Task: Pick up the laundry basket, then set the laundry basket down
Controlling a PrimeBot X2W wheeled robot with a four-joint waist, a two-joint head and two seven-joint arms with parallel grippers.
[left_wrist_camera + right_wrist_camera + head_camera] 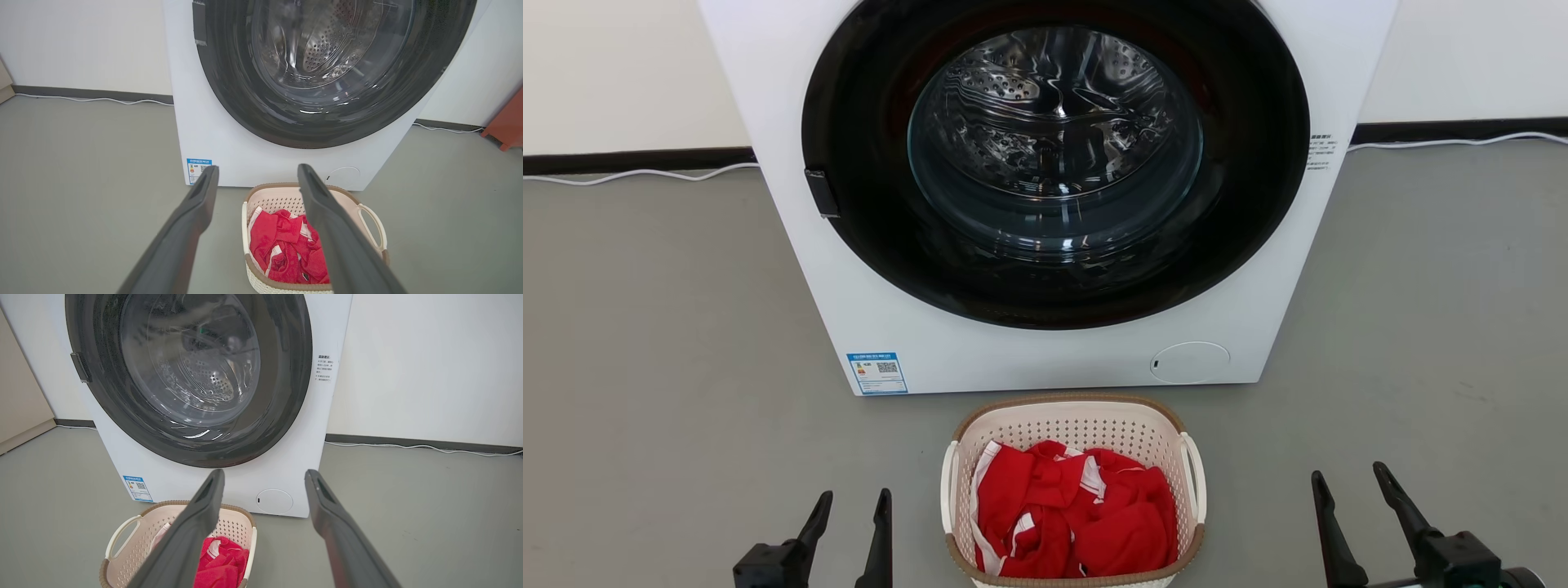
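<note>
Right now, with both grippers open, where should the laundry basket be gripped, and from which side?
Probably the two white handles: left gripper on the left handle, right gripper on the right handle, each coming from its own outer side. The laundry basket stands upright between the open grippers, its handles looping outward toward them.

Count as seen:
- One front-loading washing machine (1045, 359), far, bearing one blue label (876, 372) and one round flap (1190, 363).
- One laundry basket (1078, 429), near, with two side handles (947, 486).
- One heap of red-and-white cloth (1078, 514); number of pieces cannot be told.
- Two grippers: left gripper (856, 494) and right gripper (1347, 471), two fingers each.
</note>
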